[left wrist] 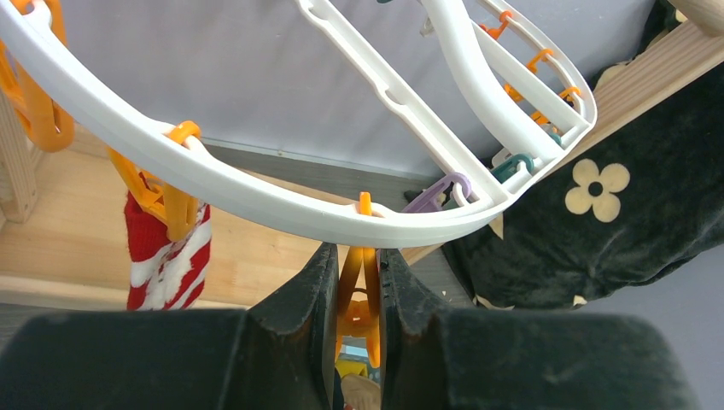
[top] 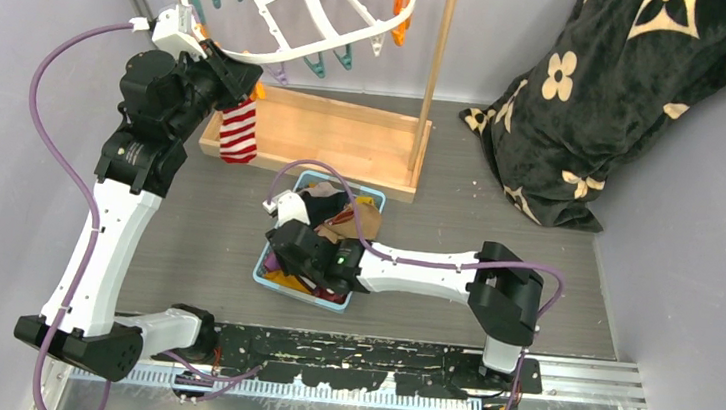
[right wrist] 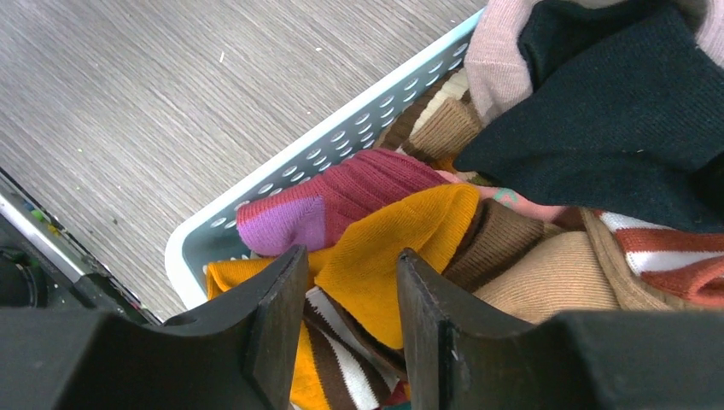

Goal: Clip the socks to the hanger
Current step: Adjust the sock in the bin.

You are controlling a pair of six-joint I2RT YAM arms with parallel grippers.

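Socks (right wrist: 529,256) are heaped in a basket (right wrist: 282,179) set below the hanger (left wrist: 256,192), toward its near side. One red-white striped sock (left wrist: 158,265) is clipped under the hanger's rim. An orange clip (left wrist: 353,299) under that rim is pinched by the nearly closed left gripper (left wrist: 359,254). The mustard sock (right wrist: 393,248) is straddled, well below the hanger, by the half-open right gripper (right wrist: 350,256).

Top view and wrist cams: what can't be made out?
- Top view: the far rim of the hanger is cut off by the top edge; the right arm covers most of the basket.
- Left wrist: the left gripper, shut on the orange clip, hides the lower end of the striped sock.
- Right wrist: the right gripper, open, straddles the mustard sock; contact unclear. Socks hide the basket floor.
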